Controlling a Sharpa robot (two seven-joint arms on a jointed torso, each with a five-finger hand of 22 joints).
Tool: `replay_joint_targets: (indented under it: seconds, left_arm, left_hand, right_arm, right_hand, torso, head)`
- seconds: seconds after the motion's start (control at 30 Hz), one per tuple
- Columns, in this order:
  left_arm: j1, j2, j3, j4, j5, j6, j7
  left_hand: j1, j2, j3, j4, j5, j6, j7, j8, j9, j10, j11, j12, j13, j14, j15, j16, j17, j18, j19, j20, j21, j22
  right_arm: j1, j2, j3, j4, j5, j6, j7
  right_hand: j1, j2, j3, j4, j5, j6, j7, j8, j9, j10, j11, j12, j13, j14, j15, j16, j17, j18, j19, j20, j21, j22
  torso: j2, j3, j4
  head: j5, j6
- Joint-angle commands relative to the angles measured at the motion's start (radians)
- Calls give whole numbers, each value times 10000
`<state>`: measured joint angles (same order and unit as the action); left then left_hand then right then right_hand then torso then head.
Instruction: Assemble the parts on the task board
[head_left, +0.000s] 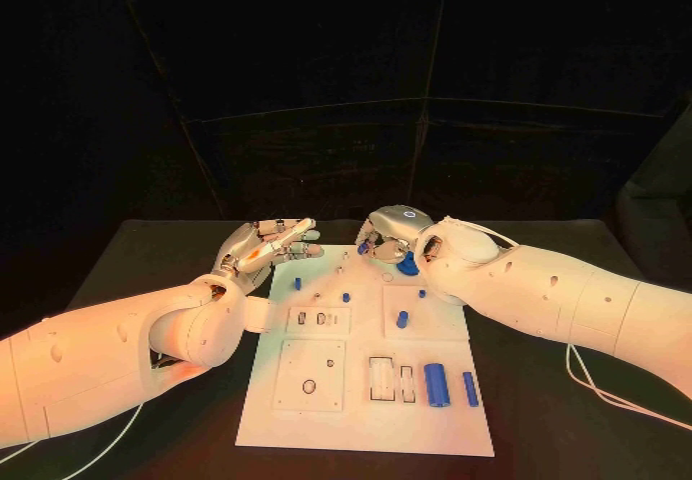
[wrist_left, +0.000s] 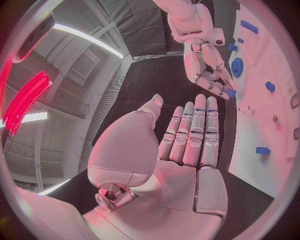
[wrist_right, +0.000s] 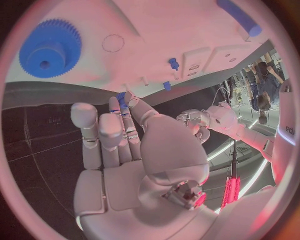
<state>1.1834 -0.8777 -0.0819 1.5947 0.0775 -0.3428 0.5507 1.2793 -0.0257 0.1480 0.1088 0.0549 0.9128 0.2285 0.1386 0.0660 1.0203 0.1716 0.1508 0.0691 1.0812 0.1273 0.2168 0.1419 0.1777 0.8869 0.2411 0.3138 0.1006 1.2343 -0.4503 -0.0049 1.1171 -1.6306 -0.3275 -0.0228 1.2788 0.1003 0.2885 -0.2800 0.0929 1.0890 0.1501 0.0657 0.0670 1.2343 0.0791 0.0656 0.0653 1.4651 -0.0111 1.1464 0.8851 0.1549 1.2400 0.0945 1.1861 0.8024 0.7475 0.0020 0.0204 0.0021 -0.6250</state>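
Right wrist view shows our right hand (wrist_right: 134, 150) with its thumb and a fingertip meeting on a small blue part (wrist_right: 121, 100), so we read it as pinching that piece just over the far edge of the board (wrist_right: 187, 30). Close by on the board lies the blue gear (wrist_right: 50, 49), flat and untouched. In the head view the same hand (head_left: 392, 240) hovers at the board's far right corner, the gear (head_left: 410, 264) half hidden beneath it. Our left hand (head_left: 267, 245) waits at the far left corner, fingers straight and side by side with the thumb apart, holding nothing; its wrist camera confirms the flat, bare palm (wrist_left: 181, 145). Further out, small blue pegs (head_left: 346, 296) stand in the board's middle, and two blue cylinders (head_left: 437, 384) lie near the front edge beside rectangular slots (head_left: 382, 380). We judge the step in hand to be carrying the pinched part to its seat, though which pin it belongs to we cannot tell. To do it well, we should keep the pinch firm, hold the piece upright, align it squarely above the upright metal pin before lowering, and avoid brushing the gear or the standing pegs. The left hand could steady the board's edge if it slides.
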Motion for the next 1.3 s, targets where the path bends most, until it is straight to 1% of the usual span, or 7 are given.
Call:
replay_joint_targets:
  seconds: [0.03, 0.2, 0.47, 0.57, 0.93, 1.17, 1.3]
  left_arm:
    - [29, -7, 7, 31, -65, 149, 18]
    - [56, -14, 8, 62, -65, 148, 13]
    - [78, 1, 8, 61, -65, 151, 5]
    - [80, 7, 8, 49, -65, 150, 4]
    - [87, 6, 8, 41, -65, 150, -19]
    - [93, 16, 8, 27, -65, 160, -30]
    - [97, 20, 8, 23, -65, 168, -39]
  left_hand:
    - [47, 55, 11, -68, 9, -2, 62, -58, -8, -25, 48, -54, -8, 75, -12, -35, 12, 66, 67, -31, -32, -8]
    - [47, 55, 11, -68, 9, -2, 62, -58, -8, -25, 48, -54, -8, 75, -12, -35, 12, 66, 67, -31, -32, -8]
    - [47, 55, 11, -68, 9, -2, 62, -58, -8, -25, 48, -54, -8, 75, -12, -35, 12, 66, 67, -31, -32, -8]
    - [49, 56, 11, -72, 9, -3, 63, -61, -8, -26, 48, -57, -9, 75, -12, -38, 13, 66, 68, -31, -34, -10]
    - [53, 60, 11, -84, 10, -4, 64, -68, -8, -29, 50, -66, -10, 75, -10, -46, 16, 66, 71, -29, -40, -16]
    - [53, 60, 11, -84, 10, -4, 64, -68, -8, -29, 50, -66, -10, 75, -10, -46, 16, 66, 71, -29, -40, -16]
    - [53, 60, 11, -84, 10, -4, 64, -68, -8, -29, 50, -66, -10, 75, -10, -46, 16, 66, 71, -29, -40, -16]
  right_arm:
    - [38, 213, 9, -246, 44, -71, -8]
    - [51, 487, 9, -553, 48, 57, -11]
    - [57, 706, 9, -767, 47, 279, 36]
    - [58, 784, 9, -827, 11, 321, 76]
    - [59, 1021, 9, -1092, -80, 535, 96]
    - [59, 1129, 8, -1201, -80, 662, 79]
    - [59, 1191, 7, -1299, -88, 646, 42]
  right_hand:
    - [-74, -7, 58, 10, -26, -25, 64, -25, -3, -46, 7, -42, -10, 104, 30, 26, 3, -166, -55, 4, 59, 13]
    - [-75, -8, 60, 11, -26, -26, 64, -25, -3, -46, 7, -42, -10, 103, 30, 27, 3, -166, -55, 4, 59, 14]
    - [-133, -74, 209, 27, -36, -51, 72, -21, -2, -78, 21, -38, -8, 95, 41, 70, 22, -167, -77, 19, 101, 50]
    - [-140, -83, 220, 29, -38, -54, 74, -21, -2, -80, 22, -38, -8, 95, 42, 77, 28, -168, -78, 21, 106, 55]
    - [-188, -138, 301, 48, -49, -80, 86, -24, -3, -110, 35, -41, -9, 88, 53, 98, 29, -167, -99, 30, 125, 66]
    - [-250, -195, 360, 79, -90, -110, 97, -28, -5, -140, 46, -43, -11, 79, 65, 112, 24, -166, -122, 41, 137, 66]
    - [-362, -312, 506, 140, -146, -374, 196, -64, -36, -418, 124, -67, -36, 40, 132, 89, -60, -156, -208, 84, 120, -1]
  torso:
    - [61, -22, 32]
    - [110, -31, 61]
    - [148, -45, 97]
    - [146, -35, 86]
    - [161, -45, 83]
    - [168, -39, 68]
    - [172, -43, 70]
  head:
    - [-40, 9]
    - [-54, 8]
    - [-54, 4]
    - [-41, -1]
    - [-2, -7]
    - [24, -13]
    - [17, -4]
